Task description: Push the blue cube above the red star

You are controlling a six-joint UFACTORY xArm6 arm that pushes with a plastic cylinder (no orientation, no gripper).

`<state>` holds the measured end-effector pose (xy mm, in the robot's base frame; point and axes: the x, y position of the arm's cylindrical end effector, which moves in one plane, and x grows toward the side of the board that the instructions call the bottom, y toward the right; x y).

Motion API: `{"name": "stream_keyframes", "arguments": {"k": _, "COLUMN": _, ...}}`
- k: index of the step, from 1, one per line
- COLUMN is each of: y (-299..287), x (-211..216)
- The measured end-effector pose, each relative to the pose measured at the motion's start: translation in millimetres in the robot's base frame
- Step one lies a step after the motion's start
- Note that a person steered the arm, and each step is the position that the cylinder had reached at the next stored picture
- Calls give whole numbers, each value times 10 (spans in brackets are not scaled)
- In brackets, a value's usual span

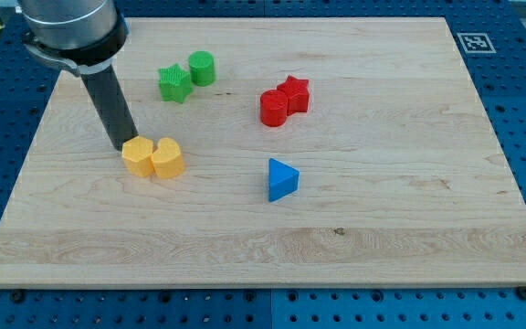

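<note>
Blue block [282,179], apex toward view's right

Grey ringed arm collar [69,32], straight dark rod [110,102].

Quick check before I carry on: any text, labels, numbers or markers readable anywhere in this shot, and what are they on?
No readable words, brands or numbers anywhere.
One sign only: a black-and-white square fiducial marker on the blue table just outside the wooden board's top right corner in the view; it is a pattern, not text.
The coloured blocks, such as the blue block and red star, carry no markings.
</note>
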<state>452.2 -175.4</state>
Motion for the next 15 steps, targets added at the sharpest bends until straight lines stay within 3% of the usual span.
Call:
{"name": "stream_keyframes", "arguments": {"k": 1, "y": -169, "x": -59}}
{"name": "stream_keyframes", "arguments": {"k": 2, "y": -641, "x": -526}}
{"name": "stream_keyframes", "arguments": {"k": 4, "y": -822, "x": -1985}}
{"name": "stream_keyframes", "arguments": {"k": 7, "y": -1286, "x": -2119}}
{"name": "stream_keyframes", "arguments": {"k": 8, "y": -1232, "x": -2611}}
{"name": "stream_keyframes", "arguments": {"k": 12, "y": -267, "x": -2388}}
{"name": "stream_keyframes", "arguments": {"k": 15, "y": 49, "x": -2043}}
